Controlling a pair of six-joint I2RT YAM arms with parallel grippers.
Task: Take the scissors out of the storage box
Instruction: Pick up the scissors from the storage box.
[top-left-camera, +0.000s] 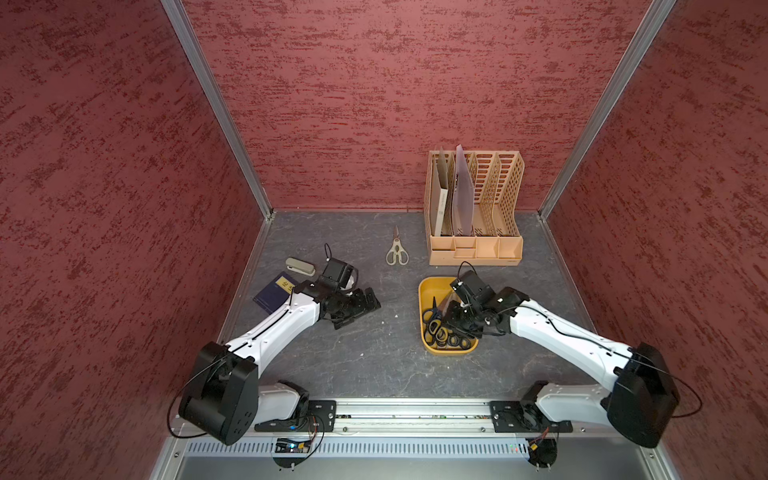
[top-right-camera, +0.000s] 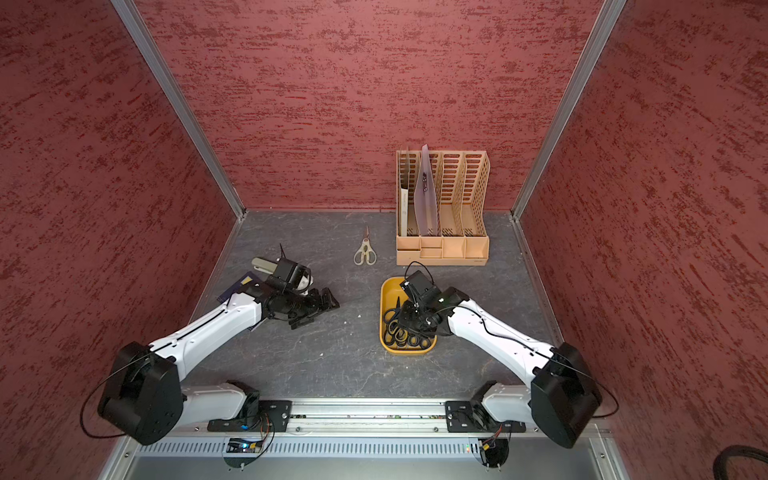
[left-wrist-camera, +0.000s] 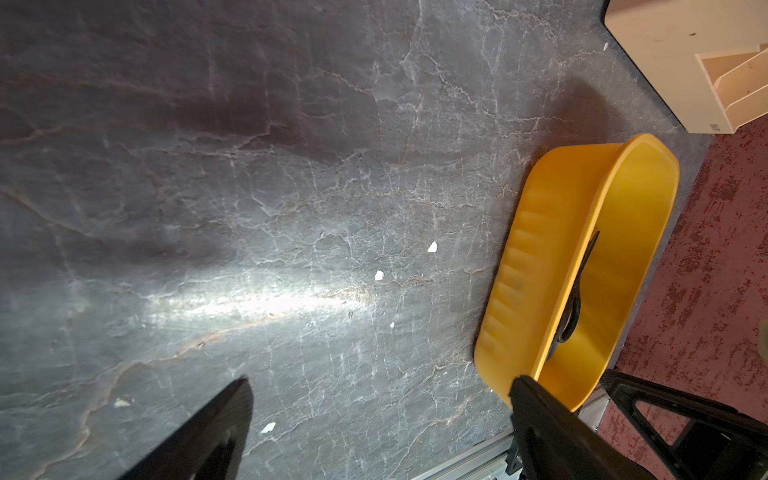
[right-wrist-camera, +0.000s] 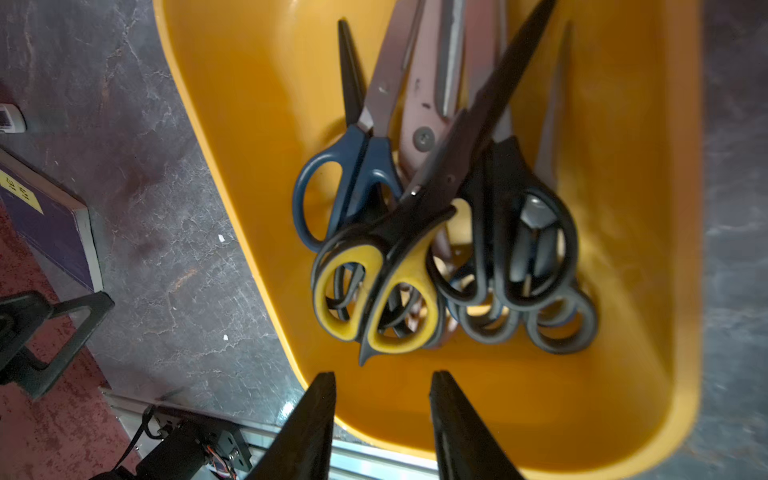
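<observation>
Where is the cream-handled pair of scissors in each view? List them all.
Both top views: cream scissors on the table, beside the organizer, beyond the yellow box.
Left wrist: not in it.
Right wrist: not in it.
Shared landmark: the yellow box, in all four.

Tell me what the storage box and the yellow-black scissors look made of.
The storage box looks like moulded plastic, smooth and semi-glossy: rounded corners, soft highlights. The yellow-black scissors seem to have plastic handles with matte yellow lining; the dark, dull blades are probably coated metal.

Tan file organizer (top-left-camera: 486, 249) against back wall, holding folders (top-left-camera: 463, 195); grey stapler (top-left-camera: 300, 266) near dark-blue book (top-left-camera: 270, 299).
</observation>
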